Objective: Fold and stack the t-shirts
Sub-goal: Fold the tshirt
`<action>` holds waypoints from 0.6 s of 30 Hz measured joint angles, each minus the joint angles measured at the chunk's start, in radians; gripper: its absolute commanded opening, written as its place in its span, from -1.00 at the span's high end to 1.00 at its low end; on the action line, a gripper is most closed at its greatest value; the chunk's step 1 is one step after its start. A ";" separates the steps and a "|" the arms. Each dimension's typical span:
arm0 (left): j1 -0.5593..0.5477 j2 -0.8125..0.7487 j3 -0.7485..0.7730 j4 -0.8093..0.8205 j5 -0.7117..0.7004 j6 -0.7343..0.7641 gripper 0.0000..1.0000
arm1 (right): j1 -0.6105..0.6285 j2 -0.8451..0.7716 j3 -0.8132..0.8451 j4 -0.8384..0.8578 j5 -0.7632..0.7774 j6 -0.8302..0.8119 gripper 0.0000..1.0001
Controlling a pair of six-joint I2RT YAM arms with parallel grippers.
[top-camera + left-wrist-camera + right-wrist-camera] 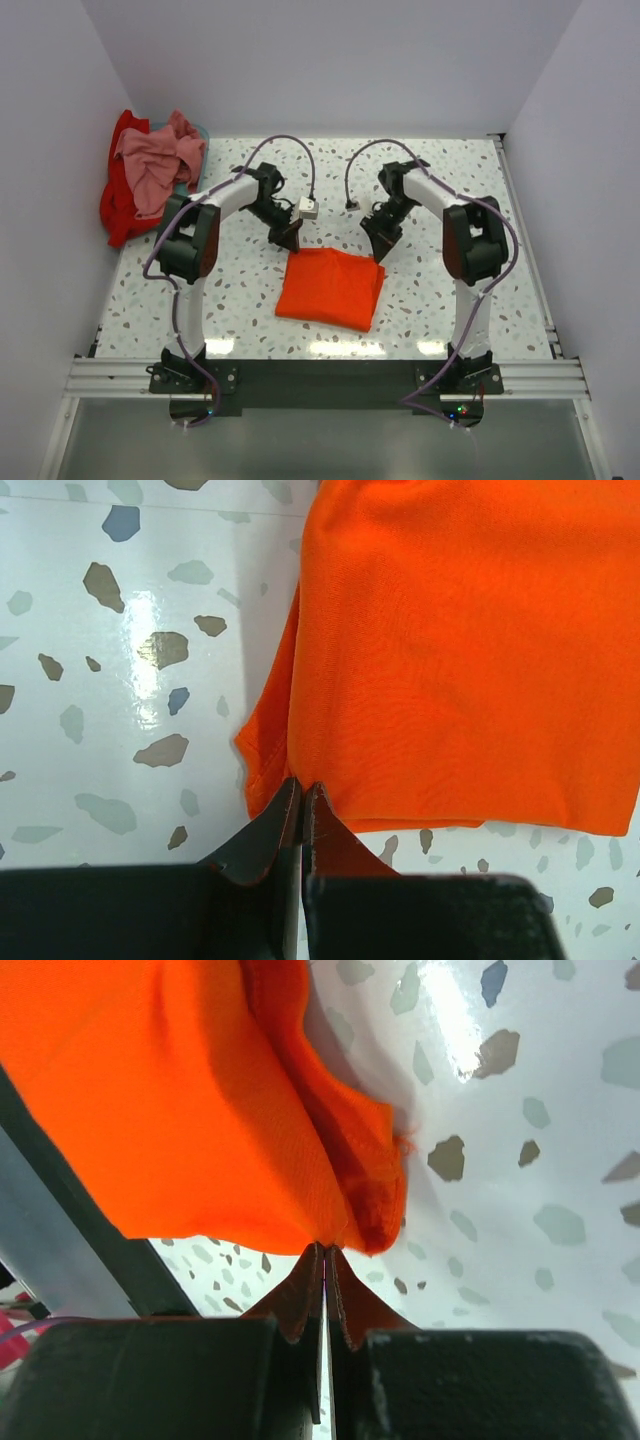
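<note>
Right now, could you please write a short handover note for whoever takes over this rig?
Grippers: the left gripper is shut on the far left corner of the bright orange cloth t-shirt. The right gripper is shut on its far right corner.
Things: the orange shirt lies folded into a rectangle mid-way across the speckled table. The crumpled dusty pink t-shirt sits on the red t-shirt at the far left corner.
Done: orange partly folded.
Left: finish orange, fold pink and red, stack all three.
</note>
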 measured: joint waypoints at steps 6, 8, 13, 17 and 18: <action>0.007 -0.021 0.000 0.001 -0.007 -0.001 1.00 | -0.042 -0.084 -0.018 -0.022 0.000 -0.018 1.00; 0.009 -0.034 0.000 0.004 -0.007 -0.002 1.00 | -0.051 -0.103 -0.028 -0.025 0.000 -0.025 1.00; 0.009 -0.047 0.019 0.014 -0.008 -0.035 1.00 | -0.053 -0.108 -0.056 0.007 0.029 -0.018 1.00; 0.010 -0.047 0.024 0.042 -0.016 -0.084 1.00 | -0.052 -0.082 -0.041 0.055 0.068 0.004 1.00; 0.011 -0.047 0.024 0.055 -0.022 -0.093 1.00 | -0.053 -0.069 -0.031 0.070 0.082 0.012 1.00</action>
